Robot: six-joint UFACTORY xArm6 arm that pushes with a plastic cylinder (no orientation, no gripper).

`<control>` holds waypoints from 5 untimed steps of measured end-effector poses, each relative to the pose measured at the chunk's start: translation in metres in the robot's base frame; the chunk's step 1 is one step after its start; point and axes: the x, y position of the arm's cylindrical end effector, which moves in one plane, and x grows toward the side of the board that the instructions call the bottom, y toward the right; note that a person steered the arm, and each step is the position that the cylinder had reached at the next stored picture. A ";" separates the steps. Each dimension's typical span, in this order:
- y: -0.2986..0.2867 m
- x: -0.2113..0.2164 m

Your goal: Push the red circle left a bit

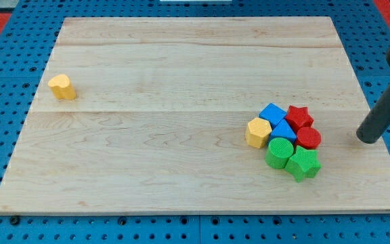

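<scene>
The red circle (309,138) sits at the right side of a tight cluster of blocks on the wooden board (181,81). A red star (298,116) touches it from above. A green star (303,163) lies just below it, and a green circle (279,152) sits to its lower left. A blue triangle-like block (284,130) is on its left, with a blue cube (273,113) above that and a yellow hexagon (258,132) at the cluster's left. My tip (367,139) is low over the board to the right of the red circle, well apart from it.
A yellow heart-like block (62,87) lies alone near the board's left edge. The board rests on a blue perforated base (5,224). The board's right edge is close to my tip.
</scene>
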 end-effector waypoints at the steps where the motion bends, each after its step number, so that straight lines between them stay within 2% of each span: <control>1: -0.002 0.016; 4: -0.159 0.007; 5: -0.205 -0.033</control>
